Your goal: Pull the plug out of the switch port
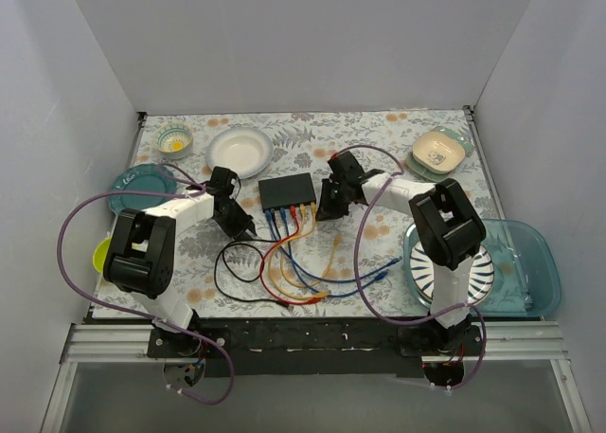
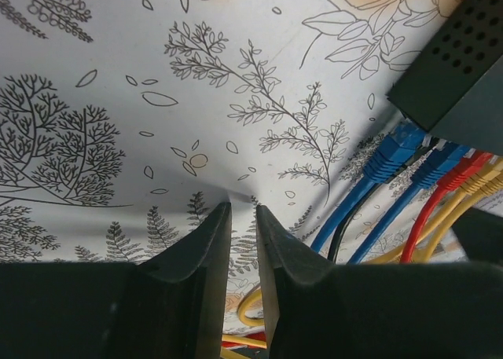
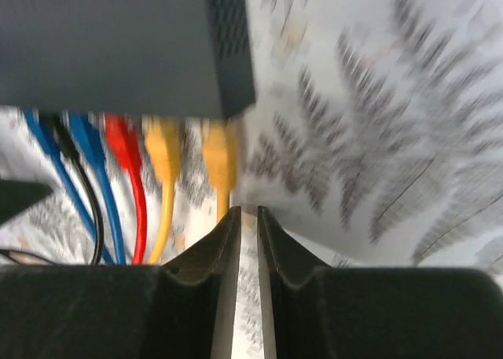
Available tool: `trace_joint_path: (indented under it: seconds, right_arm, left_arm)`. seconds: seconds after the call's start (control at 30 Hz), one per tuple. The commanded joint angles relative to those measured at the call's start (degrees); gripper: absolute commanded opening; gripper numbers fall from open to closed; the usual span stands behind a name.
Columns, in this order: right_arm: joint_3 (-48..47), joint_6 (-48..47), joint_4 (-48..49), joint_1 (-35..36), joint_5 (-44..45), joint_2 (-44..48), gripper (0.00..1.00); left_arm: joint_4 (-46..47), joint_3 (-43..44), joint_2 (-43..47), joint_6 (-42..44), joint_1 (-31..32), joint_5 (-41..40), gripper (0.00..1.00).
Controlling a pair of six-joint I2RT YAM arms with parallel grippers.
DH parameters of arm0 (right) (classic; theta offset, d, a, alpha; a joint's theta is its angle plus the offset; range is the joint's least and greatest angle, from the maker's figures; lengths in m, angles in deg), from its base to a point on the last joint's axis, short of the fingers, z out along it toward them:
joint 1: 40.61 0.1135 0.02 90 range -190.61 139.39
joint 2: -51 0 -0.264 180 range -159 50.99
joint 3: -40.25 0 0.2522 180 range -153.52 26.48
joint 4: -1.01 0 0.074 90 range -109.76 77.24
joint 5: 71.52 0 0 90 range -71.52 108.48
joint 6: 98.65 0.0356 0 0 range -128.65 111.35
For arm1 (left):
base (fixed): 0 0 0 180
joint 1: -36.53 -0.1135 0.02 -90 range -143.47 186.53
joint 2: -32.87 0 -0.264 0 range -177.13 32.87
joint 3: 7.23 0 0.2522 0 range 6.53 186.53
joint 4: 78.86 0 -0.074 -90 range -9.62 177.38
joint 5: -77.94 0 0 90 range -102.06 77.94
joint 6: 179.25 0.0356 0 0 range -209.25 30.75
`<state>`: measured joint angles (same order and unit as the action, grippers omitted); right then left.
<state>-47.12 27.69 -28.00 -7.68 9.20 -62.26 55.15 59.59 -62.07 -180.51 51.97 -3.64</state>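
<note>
The black switch (image 1: 287, 189) lies flat at mid table, its sockets facing the near edge. Blue, black, red and yellow cables (image 1: 289, 226) are plugged in along that edge. In the left wrist view the switch corner (image 2: 464, 68) is at the upper right, with blue plugs (image 2: 393, 155) below it. In the right wrist view the switch (image 3: 118, 45) is at the top, and the rightmost yellow plug (image 3: 220, 159) sits just above my fingers. My left gripper (image 1: 244, 228) (image 2: 243, 207) is left of the plugs, nearly shut and empty. My right gripper (image 1: 326, 211) (image 3: 249, 210) is at the switch's right front corner, nearly shut and empty.
The cables loop towards the near edge, with loose ends (image 1: 383, 270) on the floral cloth. A white plate (image 1: 239, 150), a small bowl (image 1: 174, 138) and a teal plate (image 1: 133, 182) stand at the back left. A square bowl (image 1: 438, 152) stands at the back right. A blue tray (image 1: 530, 262) holds a striped plate.
</note>
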Motion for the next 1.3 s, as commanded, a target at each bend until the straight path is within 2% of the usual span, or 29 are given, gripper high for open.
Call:
trace_joint_path:
  seconds: [0.0, 0.2, 0.3, 0.37, 0.4, 0.43, 0.47, 0.5, 0.53, 0.73, 0.9, 1.0, 1.1, 1.27]
  right_arm:
    - [8.2, 0.75, -0.14, 0.83, -1.27, 4.96, 0.23]
    - [11.82, -1.18, -3.73, -0.14, 4.08, 16.38, 0.24]
    - [13.57, -2.58, -4.27, -0.14, 6.29, 24.99, 0.31]
    - [15.15, -4.6, -3.65, -0.06, 5.42, 30.95, 0.44]
    - [16.81, -5.39, -3.22, -0.06, 4.72, 32.73, 0.49]
    - [17.7, -5.83, -3.3, 0.2, 5.4, 34.4, 0.61]
    - [18.92, -6.01, -3.3, 0.9, 6.63, 37.81, 0.66]
    - [22.42, -6.62, -1.91, 2.56, 7.69, 39.49, 0.81]
    - [24.1, -6.89, -1.11, 3.45, 8.39, 40.82, 0.84]
    - [33.16, -5.24, 7.06, 5.39, 1.56, 45.23, 0.84]
    - [28.27, -1.54, 12.34, 4.35, 0.05, 35.31, 0.82]
    - [21.93, 0.92, 11.9, 3.11, -3.81, 28.89, 0.79]
    - [21.66, 6.27, 19.18, 2.5, -4.95, 25.63, 0.79]
    - [18.24, 12.0, 20.17, 1.79, -10.32, 18.09, 0.76]
  left_arm:
    - [0.76, -1.9, 0.71, 0.3, 0.11, -0.26, 0.2]
    - [0.15, -3.31, 6.86, -0.84, 0.12, -3.14, 0.2]
    - [-1.78, -1.04, 13.01, -1.63, 0.11, -7.72, 0.21]
    - [-0.74, -0.41, 16.35, -3.21, 0.11, -11.67, 0.26]
    - [0.14, 0.28, 18.36, -3.65, 0.11, -11.85, 0.35]
    - [1.63, 0.81, 18.56, -4.01, 0.2, -11.77, 0.39]
    - [2.34, 1.43, 18.38, -4.44, 0.2, -10.63, 0.44]
    - [2.61, 2.04, 17.34, -6.1, 0.2, -10.19, 0.5]
    - [3.39, 3.35, 16.46, -6.99, 0.2, -9.57, 0.56]
    - [8.14, 7.84, 11.53, -7.97, 3.19, -5.35, 0.58]
    - [7.18, 8.82, 11.44, -6.65, 5.12, -5.44, 0.56]
    - [4.89, 5.49, 15.29, -7.52, 5.12, -5.18, 0.54]
    - [7.87, -1.08, 22.48, -7.87, 5.12, -6.05, 0.53]
    - [6.92, -5.33, 29.63, -8.32, 5.3, -7.02, 0.53]
